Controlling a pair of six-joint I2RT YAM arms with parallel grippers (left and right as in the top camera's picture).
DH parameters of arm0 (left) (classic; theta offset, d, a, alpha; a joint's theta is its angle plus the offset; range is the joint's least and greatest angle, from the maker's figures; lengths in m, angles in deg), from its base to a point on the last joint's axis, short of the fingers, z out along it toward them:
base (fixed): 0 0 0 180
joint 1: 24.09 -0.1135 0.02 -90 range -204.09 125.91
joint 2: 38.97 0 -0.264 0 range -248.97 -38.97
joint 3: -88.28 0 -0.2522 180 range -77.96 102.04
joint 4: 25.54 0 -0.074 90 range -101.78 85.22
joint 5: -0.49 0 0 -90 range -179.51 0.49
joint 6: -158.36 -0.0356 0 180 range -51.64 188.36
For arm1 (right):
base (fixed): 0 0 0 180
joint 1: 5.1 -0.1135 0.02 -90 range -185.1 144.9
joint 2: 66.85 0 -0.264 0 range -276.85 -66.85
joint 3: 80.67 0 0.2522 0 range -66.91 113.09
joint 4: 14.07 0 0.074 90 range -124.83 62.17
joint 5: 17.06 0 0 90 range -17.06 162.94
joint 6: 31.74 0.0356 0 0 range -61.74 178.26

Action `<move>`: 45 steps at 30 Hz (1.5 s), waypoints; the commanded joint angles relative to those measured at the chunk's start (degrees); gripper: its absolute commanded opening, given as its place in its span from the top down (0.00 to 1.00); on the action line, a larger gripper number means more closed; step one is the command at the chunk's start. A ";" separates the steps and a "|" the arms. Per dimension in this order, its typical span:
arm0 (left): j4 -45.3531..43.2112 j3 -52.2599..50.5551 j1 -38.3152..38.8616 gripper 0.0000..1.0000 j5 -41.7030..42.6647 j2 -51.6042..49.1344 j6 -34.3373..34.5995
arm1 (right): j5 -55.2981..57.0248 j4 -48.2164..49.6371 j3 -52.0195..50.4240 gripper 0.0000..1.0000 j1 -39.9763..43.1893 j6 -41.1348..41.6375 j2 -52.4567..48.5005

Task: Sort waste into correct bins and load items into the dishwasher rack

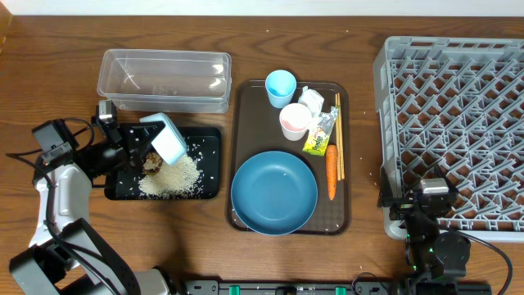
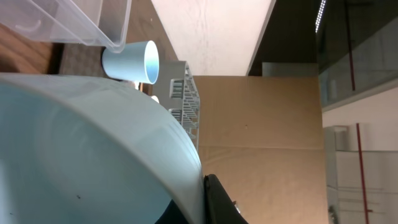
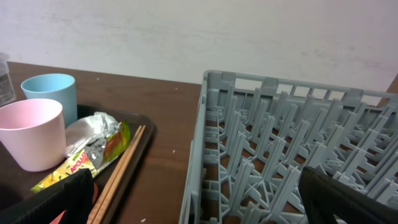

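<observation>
On the wooden counter (image 1: 49, 65), white rice (image 1: 172, 179) lies in the black tray (image 1: 209, 139) at nine o'clock, while the left pincer (image 1: 146, 147) grips the white bowl (image 1: 168, 138), the right pincer (image 1: 424, 195) is spread wide and the dishwasher rack (image 1: 458, 98) is bare.

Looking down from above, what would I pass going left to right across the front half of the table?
black tray → blue plate → carrot → grey rack

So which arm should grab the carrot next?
Probably right: the right tool is open near the carrot; the left tool is shut on the white bowl over the black tray.
</observation>
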 commanded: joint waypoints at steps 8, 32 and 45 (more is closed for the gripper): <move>-2.73 -0.07 -0.13 0.94 -3.56 -0.66 3.45 | 0.39 -0.09 -0.22 0.01 0.46 0.50 0.31; 0.55 -0.07 6.62 0.94 -18.62 0.79 -2.10 | 0.39 -0.09 -0.22 0.01 0.46 0.50 0.31; 12.02 2.97 27.80 0.94 -66.03 21.77 -1.49 | 0.39 -0.09 -0.22 0.01 0.46 0.50 0.31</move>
